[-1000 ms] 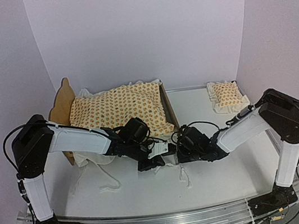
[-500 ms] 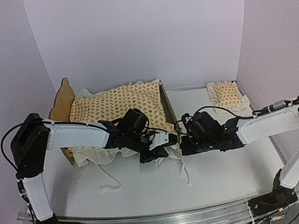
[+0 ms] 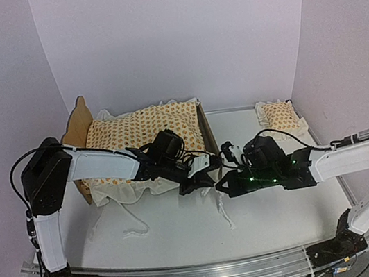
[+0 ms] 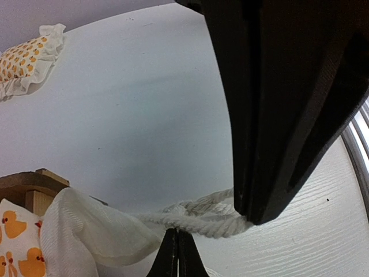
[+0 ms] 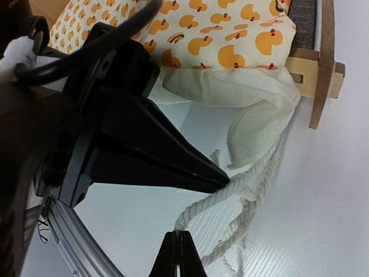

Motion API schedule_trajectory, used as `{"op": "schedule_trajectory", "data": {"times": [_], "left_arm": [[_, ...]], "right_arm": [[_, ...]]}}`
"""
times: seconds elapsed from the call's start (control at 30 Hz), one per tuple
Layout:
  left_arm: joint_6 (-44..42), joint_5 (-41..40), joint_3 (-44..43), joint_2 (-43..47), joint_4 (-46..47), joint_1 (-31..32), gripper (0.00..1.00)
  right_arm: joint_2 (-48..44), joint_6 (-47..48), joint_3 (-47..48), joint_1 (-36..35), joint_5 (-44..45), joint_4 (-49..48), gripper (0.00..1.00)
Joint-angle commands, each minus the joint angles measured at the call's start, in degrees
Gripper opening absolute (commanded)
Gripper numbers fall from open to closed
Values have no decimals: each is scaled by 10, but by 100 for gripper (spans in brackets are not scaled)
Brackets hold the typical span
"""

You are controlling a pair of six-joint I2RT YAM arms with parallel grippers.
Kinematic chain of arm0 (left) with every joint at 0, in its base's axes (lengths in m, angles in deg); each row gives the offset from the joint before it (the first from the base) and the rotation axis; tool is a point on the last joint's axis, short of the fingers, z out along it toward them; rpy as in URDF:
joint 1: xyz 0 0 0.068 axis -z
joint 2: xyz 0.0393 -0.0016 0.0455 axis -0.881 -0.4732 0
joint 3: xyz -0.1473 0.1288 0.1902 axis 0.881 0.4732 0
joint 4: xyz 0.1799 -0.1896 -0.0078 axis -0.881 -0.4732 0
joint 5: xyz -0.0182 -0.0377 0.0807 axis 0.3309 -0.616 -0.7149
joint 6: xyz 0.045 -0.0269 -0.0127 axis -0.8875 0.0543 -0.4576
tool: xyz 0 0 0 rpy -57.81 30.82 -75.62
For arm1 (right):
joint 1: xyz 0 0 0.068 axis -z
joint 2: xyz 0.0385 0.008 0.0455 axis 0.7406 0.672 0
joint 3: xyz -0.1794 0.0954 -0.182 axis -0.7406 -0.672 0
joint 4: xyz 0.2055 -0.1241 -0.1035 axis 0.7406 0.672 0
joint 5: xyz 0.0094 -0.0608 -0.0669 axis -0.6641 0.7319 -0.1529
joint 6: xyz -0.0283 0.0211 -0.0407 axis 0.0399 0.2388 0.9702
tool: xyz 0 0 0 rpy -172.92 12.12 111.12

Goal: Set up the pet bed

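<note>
Top external: pet bed (image 3: 81,121) holds duck cushion (image 3: 147,127), pillow (image 3: 279,116) well apart | wrist views alone: left gripper (image 5: 223,180), right gripper (image 4: 252,219) closed, tips pinching white cord (image 4: 196,216)

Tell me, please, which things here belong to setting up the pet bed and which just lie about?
In the job: light plywood pet bed frame with scalloped headboard; orange duck-print ruffled cushion on it; white twisted cord, touched by left gripper and right gripper; small duck-print pillow on the white table.
Lying about: nothing.
</note>
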Motion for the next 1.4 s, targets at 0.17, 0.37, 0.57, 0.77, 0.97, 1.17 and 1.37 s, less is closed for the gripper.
{"op": "schedule_trajectory", "data": {"times": [0.17, 0.37, 0.57, 0.77, 0.97, 1.17, 1.37], "left_arm": [[72, 102, 18, -51, 149, 4, 0], [75, 160, 43, -71, 211, 4, 0], [-7, 121, 23, -98, 171, 6, 0], [-35, 83, 7, -112, 146, 6, 0], [-24, 66, 5, -112, 144, 5, 0], [3, 54, -12, -107, 135, 2, 0], [4, 73, -15, -86, 79, -16, 0]], "right_arm": [[71, -19, -10, -2, -58, -68, 0], [88, -27, -27, -2, -42, -66, 6], [90, -10, 5, -2, -34, -15, 26], [37, -4, 15, 0, -29, 45, 31], [-12, -58, 32, 81, 29, 175, 24], [74, -40, 74, 96, 87, 192, 29], [135, -24, 105, 83, 103, 150, 32]]}}
